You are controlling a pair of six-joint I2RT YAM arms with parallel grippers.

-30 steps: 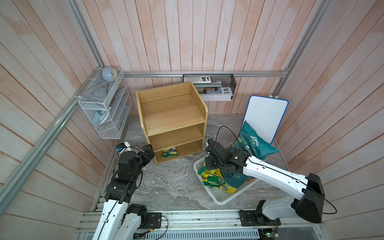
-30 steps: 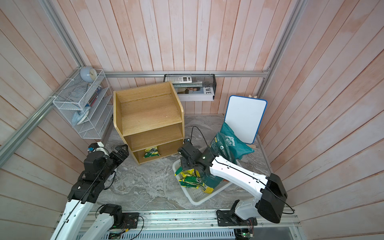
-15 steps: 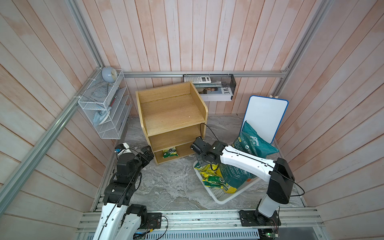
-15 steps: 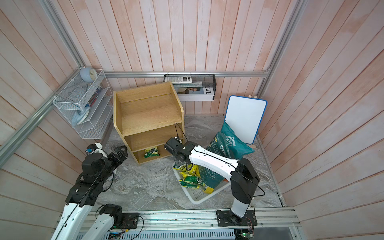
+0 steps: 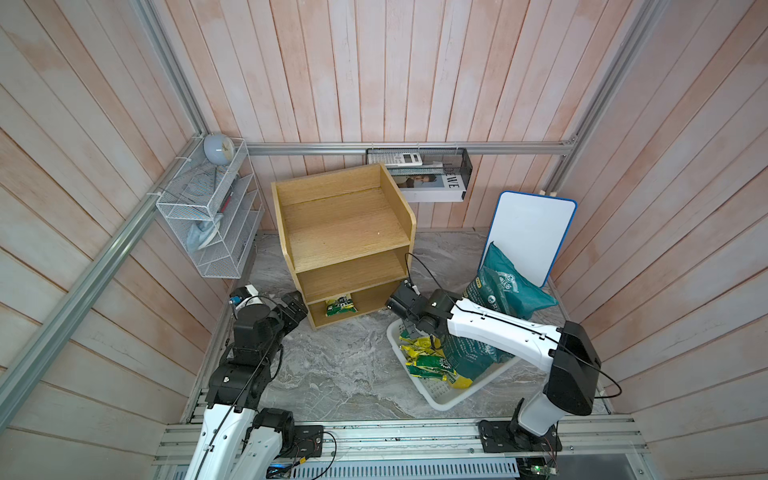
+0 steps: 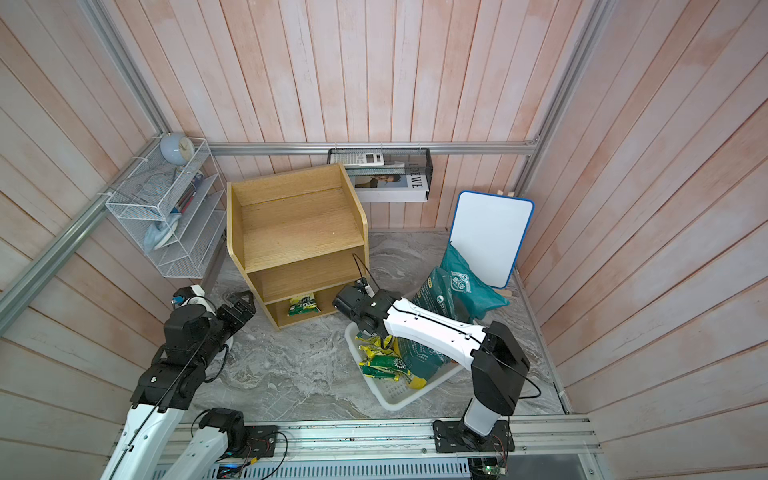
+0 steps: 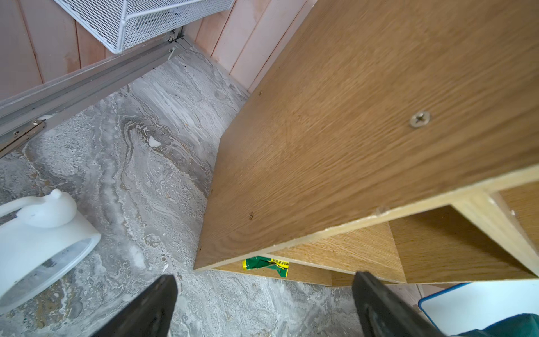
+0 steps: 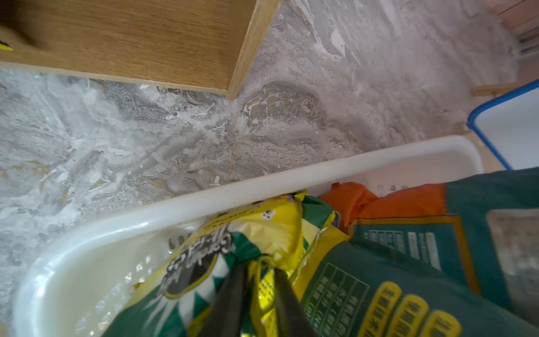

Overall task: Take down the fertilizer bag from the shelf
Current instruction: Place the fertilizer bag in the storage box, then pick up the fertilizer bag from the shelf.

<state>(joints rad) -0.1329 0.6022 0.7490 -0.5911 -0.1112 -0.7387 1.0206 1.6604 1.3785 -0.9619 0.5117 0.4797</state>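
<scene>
**Fertilizer bag in the basket, between the right jaws**

In the right wrist view the right gripper [image 8: 258, 270] hangs over the white basket [image 8: 262, 186]. Its jaws stand a little apart with a yellow fold of the yellow-green fertilizer bag [image 8: 262, 230] between them; whether they pinch it cannot be told. The bag lies inside the basket on the worktop [image 5: 340, 370], lower right of centre in both top views. The top views add the whole shelf [image 5: 345, 224], with a second small packet [image 5: 341, 304] in its lowest tier. The left wrist view shows the left gripper [image 7: 262, 277] with jaws spread wide and empty, near that tier.

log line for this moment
left pincer open, empty | right pincer over basket, yellow-green bag between fingers | small green bag in shelf bottom tier
</scene>
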